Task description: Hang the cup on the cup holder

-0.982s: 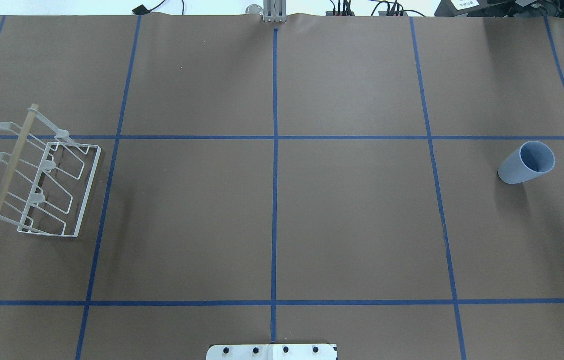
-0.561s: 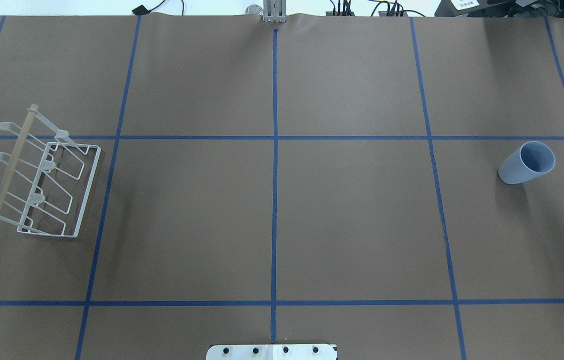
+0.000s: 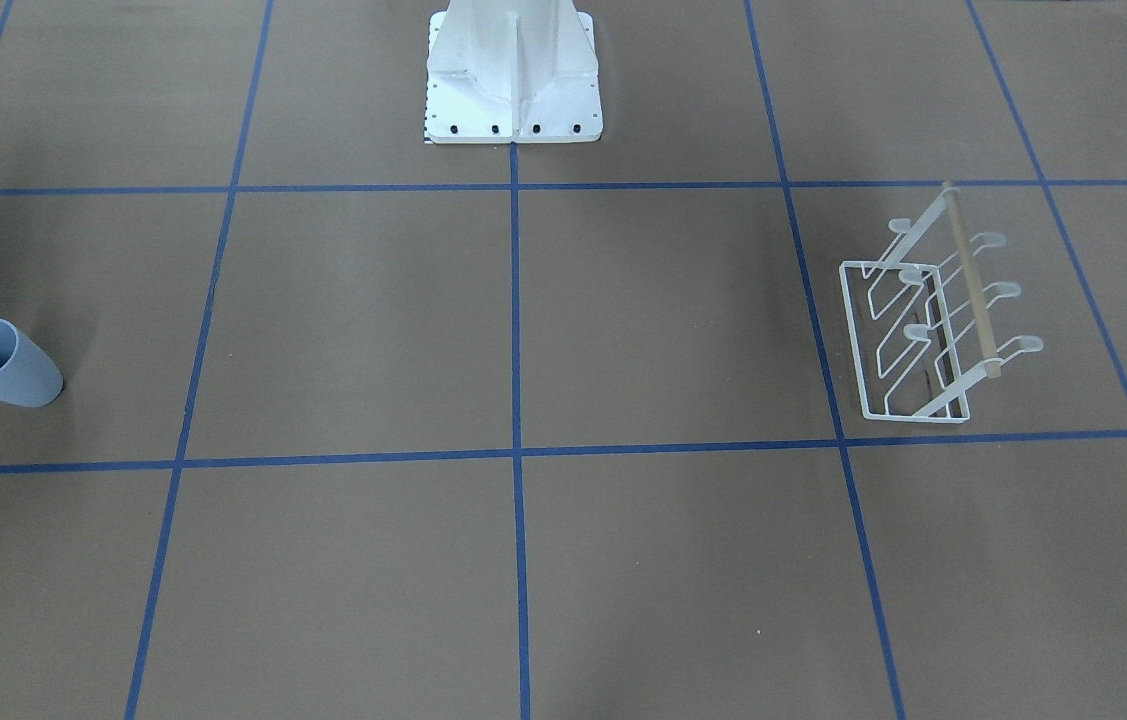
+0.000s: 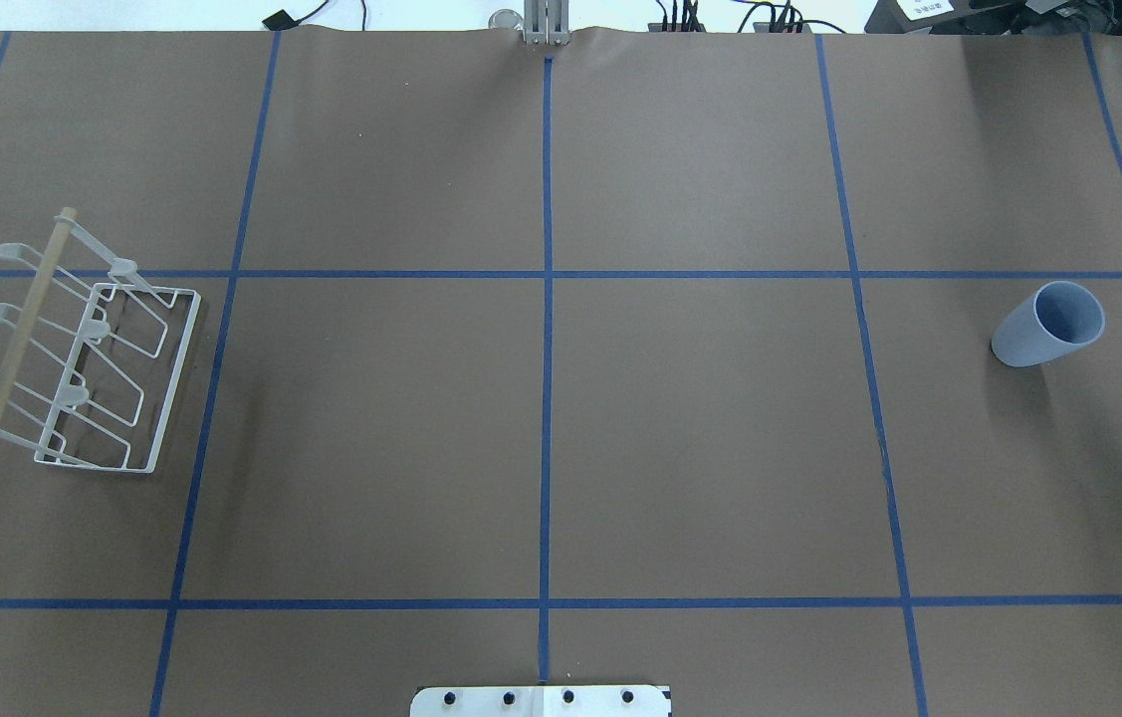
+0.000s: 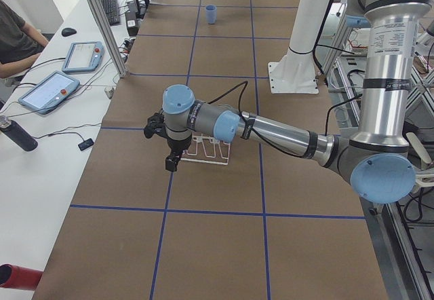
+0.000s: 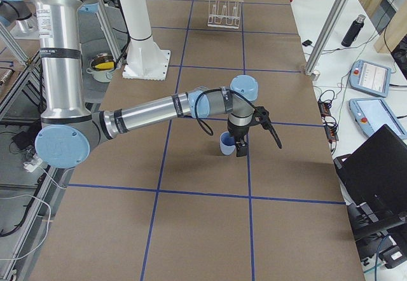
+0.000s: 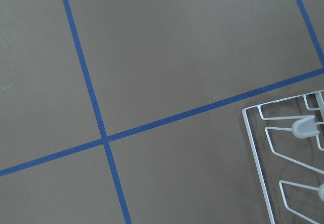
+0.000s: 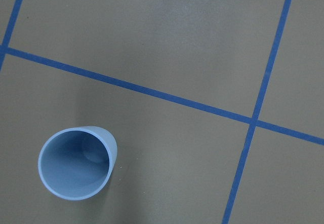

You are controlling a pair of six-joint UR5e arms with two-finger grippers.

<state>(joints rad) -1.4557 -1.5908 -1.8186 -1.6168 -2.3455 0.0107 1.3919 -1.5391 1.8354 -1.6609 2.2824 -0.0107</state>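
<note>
Right arm near the cup
On the table (image 4: 700,418) the cup holder (image 4: 95,327) stands at the robot's left end, the cup (image 4: 1043,327) upright far off right; the right gripper (image 6: 240,149) hangs above it, wide open; centre over the rim before descending
</note>
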